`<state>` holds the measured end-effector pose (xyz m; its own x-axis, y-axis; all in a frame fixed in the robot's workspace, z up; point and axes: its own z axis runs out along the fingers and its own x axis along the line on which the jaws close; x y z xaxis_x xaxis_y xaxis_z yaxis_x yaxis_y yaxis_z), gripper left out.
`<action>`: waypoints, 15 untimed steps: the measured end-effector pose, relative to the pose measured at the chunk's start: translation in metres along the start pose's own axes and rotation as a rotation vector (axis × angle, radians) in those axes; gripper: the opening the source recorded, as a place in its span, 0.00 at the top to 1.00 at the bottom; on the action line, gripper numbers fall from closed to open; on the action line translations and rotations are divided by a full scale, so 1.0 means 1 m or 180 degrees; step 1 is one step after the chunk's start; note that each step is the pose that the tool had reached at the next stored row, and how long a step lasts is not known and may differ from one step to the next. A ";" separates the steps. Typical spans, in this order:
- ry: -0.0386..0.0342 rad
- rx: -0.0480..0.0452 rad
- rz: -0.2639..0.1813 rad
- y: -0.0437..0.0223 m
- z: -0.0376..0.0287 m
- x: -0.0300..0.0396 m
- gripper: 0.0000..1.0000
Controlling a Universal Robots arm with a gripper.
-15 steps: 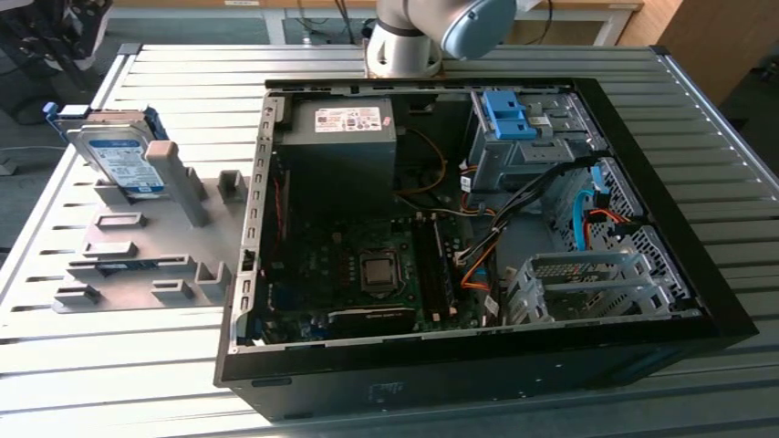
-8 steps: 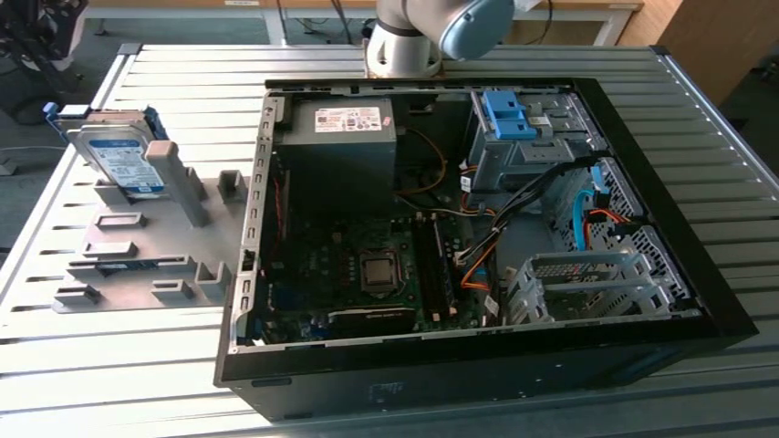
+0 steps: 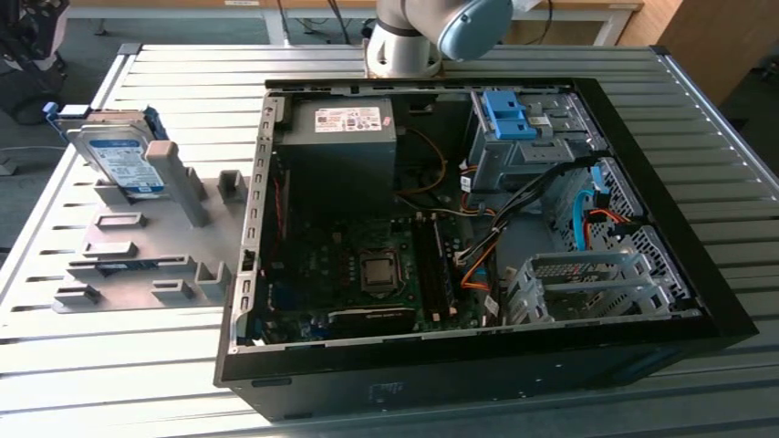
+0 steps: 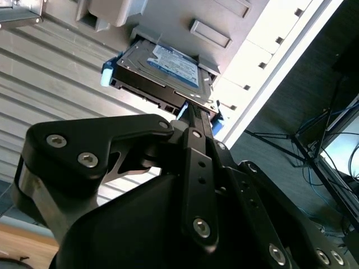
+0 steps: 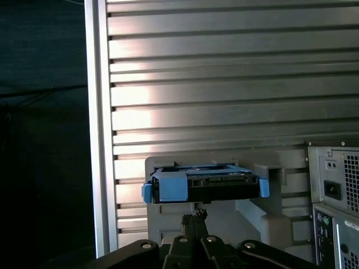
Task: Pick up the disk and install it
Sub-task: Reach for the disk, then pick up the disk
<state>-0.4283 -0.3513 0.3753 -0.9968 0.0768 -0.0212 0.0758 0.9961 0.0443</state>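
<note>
The disk, a silver drive with a white-and-blue label in a blue bracket, stands tilted in a grey holder on the exterior view's left. The second wrist view shows the label face of the disk. The first wrist view shows the disk end-on, with its blue bracket tabs. My gripper points at the disk in both wrist views. Its thin black fingers lie close together with nothing between them. The arm stands at the far edge of the table.
An open computer case lies on the slatted metal table, to the exterior view's right of the holder. Inside are a grey power supply, a drive cage with a blue bracket and a metal cage.
</note>
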 end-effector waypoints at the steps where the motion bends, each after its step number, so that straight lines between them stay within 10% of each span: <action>1: 0.0000 0.0000 0.0000 0.0000 0.0000 0.0000 0.89; 15: 0.0001 0.0000 -0.0012 0.0000 0.0000 0.0002 0.89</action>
<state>-0.4286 -0.3512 0.3753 -0.9971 0.0729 -0.0212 0.0719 0.9964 0.0443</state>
